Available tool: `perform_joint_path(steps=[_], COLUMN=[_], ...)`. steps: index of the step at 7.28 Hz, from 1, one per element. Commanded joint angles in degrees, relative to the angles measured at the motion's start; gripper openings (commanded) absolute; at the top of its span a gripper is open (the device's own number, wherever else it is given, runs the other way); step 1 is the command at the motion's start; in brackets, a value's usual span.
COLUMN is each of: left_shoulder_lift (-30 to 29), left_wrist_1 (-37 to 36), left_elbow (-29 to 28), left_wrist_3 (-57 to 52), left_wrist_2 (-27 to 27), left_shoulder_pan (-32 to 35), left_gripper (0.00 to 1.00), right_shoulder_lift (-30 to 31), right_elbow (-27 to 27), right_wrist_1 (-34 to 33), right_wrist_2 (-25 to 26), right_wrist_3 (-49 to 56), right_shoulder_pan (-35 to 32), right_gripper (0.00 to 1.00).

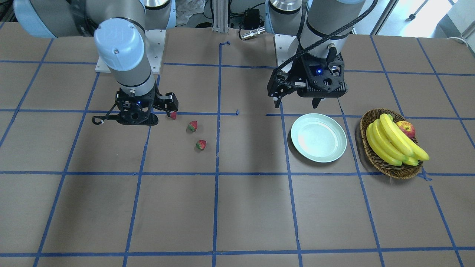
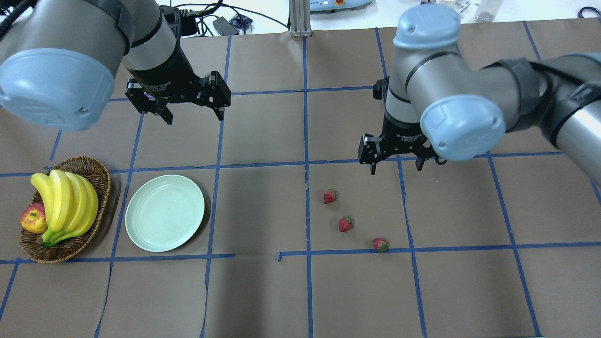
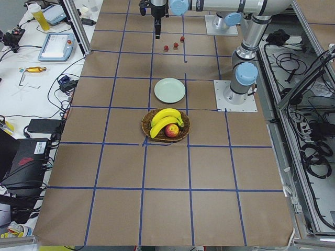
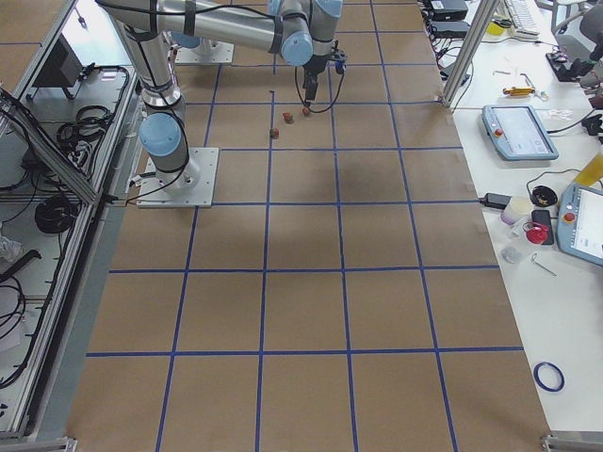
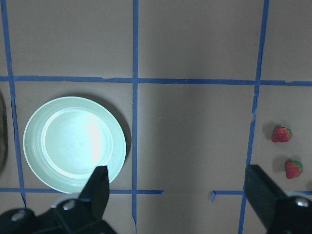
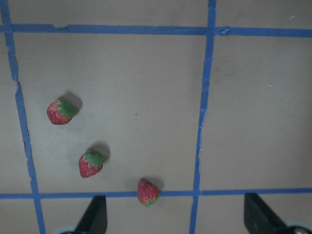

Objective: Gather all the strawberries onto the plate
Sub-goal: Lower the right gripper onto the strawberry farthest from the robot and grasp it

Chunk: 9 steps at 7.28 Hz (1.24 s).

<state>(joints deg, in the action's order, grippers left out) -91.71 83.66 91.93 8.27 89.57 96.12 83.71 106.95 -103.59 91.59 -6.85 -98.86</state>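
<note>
Hovering with right tool [image 6: 175, 210] spread, strawberries [image 6: 91, 163] lying lower left of its wrist frame; left tool [image 5: 176, 170], likewise spread, near plate [image 5: 30, 146].

No words or numbers can be read. The left arm's black wrist [image 2: 157, 84] has tiny pale letters, and the left gripper has a small white label [image 2: 404, 137] on its body. Both are too small to read.
</note>
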Motion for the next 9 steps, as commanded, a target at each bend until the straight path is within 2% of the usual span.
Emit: perform_joint_path(steps=[1,2,3,6,7,8,9], left_shoulder_lift=[0.0,-0.1,-0.1,-0.1,-0.1,-0.2,-0.2], left_wrist_1=[-0.2,-0.1,0.0,0.1,0.1,0.1,0.1], left_elbow=[0.2,0.3,0.3,0.4,0.4,0.4,0.4], left_wrist_3=[0.0,0.1,0.1,0.3,0.3,0.3,0.3], left_wrist_2=[0.0,0.0,0.0,0.0,0.0,0.0,0.0], left_shoulder_pan=[0.0,0.0,0.0,0.1,0.1,0.1,0.1], left_gripper=[1.0,1.0,1.0,1.0,1.0,1.0,1.0], right_shoulder_lift=[-3.4,-3.7,-4.2,-3.5,-3.5,-3.5,-3.4], right_elbow=[14.0,20.3,22.5,21.9,21.7,21.7,21.7], right_wrist_1=[-17.7,-25.9,-27.2,-22.3,-22.1,-21.9,-22.0], right_wrist_2=[-0.1,-0.1,-0.2,-0.2,0.7,0.8,0.8], right_wrist_3=[0.3,1.6,3.8,4.2,4.2,4.1,4.1], right_shoulder_pan=[-4.0,-4.2,-4.3,-4.6,-4.6,-4.6,-4.6], right_gripper=[1.0,1.0,1.0,1.0,0.8,0.33,0.02])
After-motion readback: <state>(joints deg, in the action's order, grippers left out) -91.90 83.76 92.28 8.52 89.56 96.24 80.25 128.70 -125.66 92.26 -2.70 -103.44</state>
